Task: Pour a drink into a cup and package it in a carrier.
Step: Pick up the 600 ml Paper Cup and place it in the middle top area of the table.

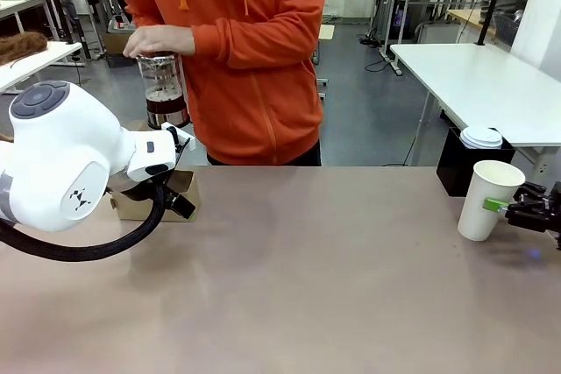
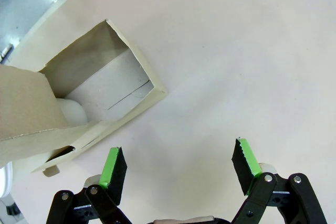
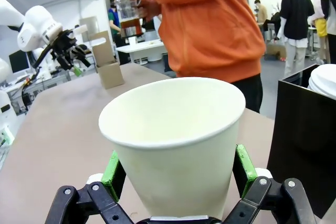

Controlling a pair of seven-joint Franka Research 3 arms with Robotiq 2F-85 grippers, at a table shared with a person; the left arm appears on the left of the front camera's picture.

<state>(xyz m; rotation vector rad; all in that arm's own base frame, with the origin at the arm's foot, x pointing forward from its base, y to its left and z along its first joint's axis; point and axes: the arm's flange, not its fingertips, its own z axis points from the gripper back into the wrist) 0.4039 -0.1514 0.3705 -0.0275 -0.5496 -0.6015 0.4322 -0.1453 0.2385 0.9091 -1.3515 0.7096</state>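
right gripper [image 3: 178, 171]: jaws spread wide w/ the cup [image 3: 173, 129] standing between them, green pads [image 3: 244, 170] just beside its walls. Can't tell if they actually touch, but it doesn't look like a squeeze. Cup's on the table [image 1: 333, 286] at the robot's far right, just in front of the box [image 1: 454, 168].

left gripper [image 2: 178, 156]: also wide open, nothing in it, hanging over bare table right next to the carrier [image 2: 31, 114].

What could go wrong imo:
- cup is empty paper, so light + tapered. Close off-centre and one pad shoves it over before the other lands. Clamp too hard and the wall buckles.
- pitcher [image 1: 164, 85] is way over on the other side, in the person's hand [image 1: 159, 39]. A pour into a cup that's only loosely caged = spill or tip.
- left fingers sit close to the carrier's flap, so a sloppy move prob knocks it.

Containers:
- cup: nothing inside afaict
- pitcher: dark drink [image 1: 166, 113] in the lower part, clear above
- carrier: the pocket facing the left wrist cam is empty
- box: stack of white lids [image 1: 481, 137] on top, inside not visible
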